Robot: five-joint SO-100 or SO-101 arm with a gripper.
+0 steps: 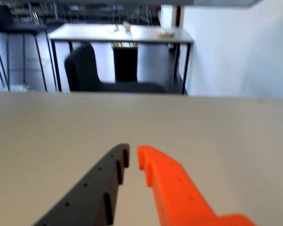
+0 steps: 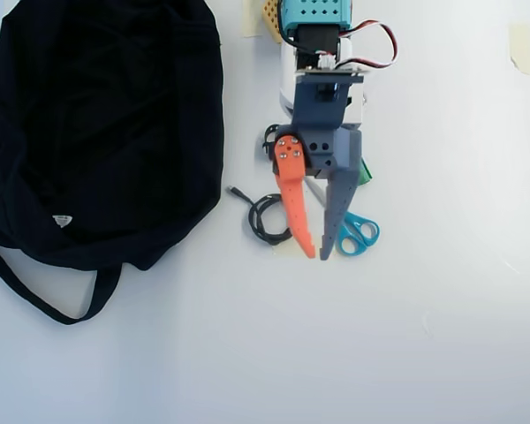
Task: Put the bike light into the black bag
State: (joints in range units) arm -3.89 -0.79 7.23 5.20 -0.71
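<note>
Hovering arm: the gripper (image 2: pixel 317 254) hangs over the white table (image 2: pixel 442 336), right of the black bag (image 2: pixel 106 124) in the overhead view
Gripper state: orange and dark grey jaws nearly closed, only a thin gap at the tips, nothing between them (image 1: pixel 132 157)
Black bag: lying slumped, its strap (image 2: pixel 35 291) looping below it
Bike light: cannot be made out in either view
Coiled black cable (image 2: pixel 263 216): between bag and gripper
Teal scissors (image 2: pixel 358 232): just right of the gripper tips, farther from the bag
</note>
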